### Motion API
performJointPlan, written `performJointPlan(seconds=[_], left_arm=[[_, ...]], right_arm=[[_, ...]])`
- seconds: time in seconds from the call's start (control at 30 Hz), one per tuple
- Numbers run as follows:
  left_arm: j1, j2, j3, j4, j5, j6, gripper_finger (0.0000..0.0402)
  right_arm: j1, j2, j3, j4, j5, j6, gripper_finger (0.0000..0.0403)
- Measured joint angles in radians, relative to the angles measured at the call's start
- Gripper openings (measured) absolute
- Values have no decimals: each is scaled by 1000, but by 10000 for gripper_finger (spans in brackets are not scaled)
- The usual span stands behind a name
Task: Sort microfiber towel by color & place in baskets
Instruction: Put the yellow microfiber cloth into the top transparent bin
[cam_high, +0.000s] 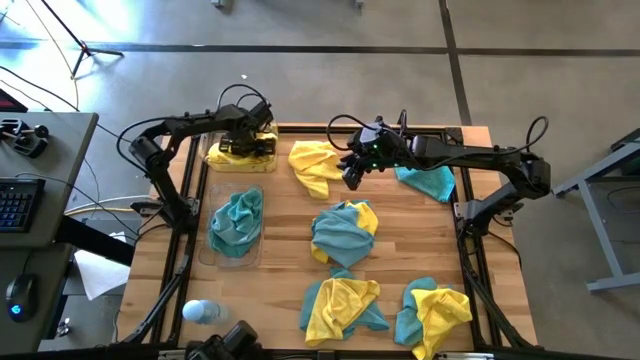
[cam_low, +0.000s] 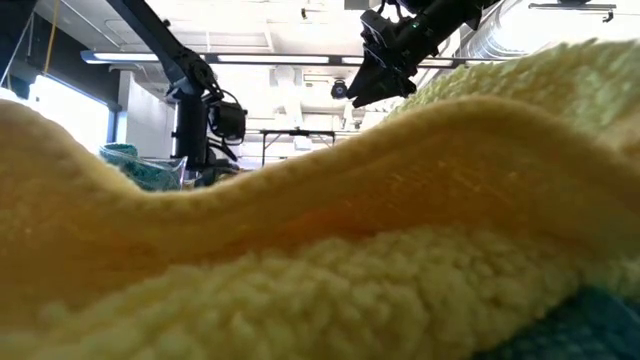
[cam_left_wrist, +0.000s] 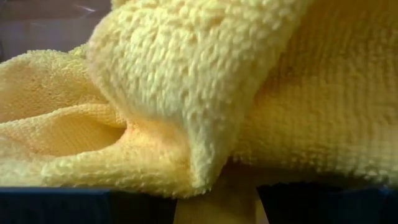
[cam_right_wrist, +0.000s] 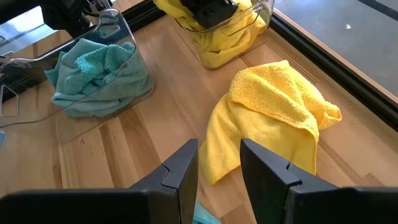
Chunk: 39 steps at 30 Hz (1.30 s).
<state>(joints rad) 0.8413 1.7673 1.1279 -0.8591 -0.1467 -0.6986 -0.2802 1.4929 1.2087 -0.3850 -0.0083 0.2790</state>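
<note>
Over the far-left clear plastic basket (cam_high: 214, 160) the left hand (cam_high: 247, 143) reaches down, buried in bright yellow fuzzy towels (cam_high: 240, 157); cannot tell its finger state. Right hand (cam_right_wrist: 219, 163) hovers above the wooden surface (cam_high: 285, 235) beside a loose yellow towel (cam_right_wrist: 273, 115), fingers apart, empty. Second clear basket (cam_high: 228, 258) holds teal towels (cam_high: 236, 220). Two baskets. Five loose piles lie on surface, towels overlap, exact count unclear.

You're in a robotics lab: beside the wooden tabletop (cam_high: 400, 250) sit a desk with keyboard (cam_high: 17, 203) and mouse (cam_high: 17, 298), bare concrete floor (cam_high: 300, 80) around it.
</note>
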Motion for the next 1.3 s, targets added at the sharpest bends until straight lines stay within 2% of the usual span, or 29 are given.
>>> performJointPlan(seconds=[0.43,0.6,0.8,0.93,1.03,1.17,1.3], left_arm=[[-2,-284,-1,-14,-46,-67,172],[-70,-413,-1,-15,-55,-33,172],[-282,-523,-1,-16,-160,-131,172],[-460,-528,-1,-15,-219,-221,172],[-594,-517,-1,-9,-303,-300,172],[-739,-509,-1,-11,-379,-410,172],[-838,-504,-1,-10,-387,-430,172]], right_arm=[[0,0,0,-54,0,0,114],[1,0,0,-163,13,0,114],[52,0,0,-352,92,-1,114],[118,0,-1,-458,159,-16,114],[180,-12,-41,-483,197,2,114],[256,-70,-172,-488,194,109,114],[344,-182,-298,-505,157,331,114]])
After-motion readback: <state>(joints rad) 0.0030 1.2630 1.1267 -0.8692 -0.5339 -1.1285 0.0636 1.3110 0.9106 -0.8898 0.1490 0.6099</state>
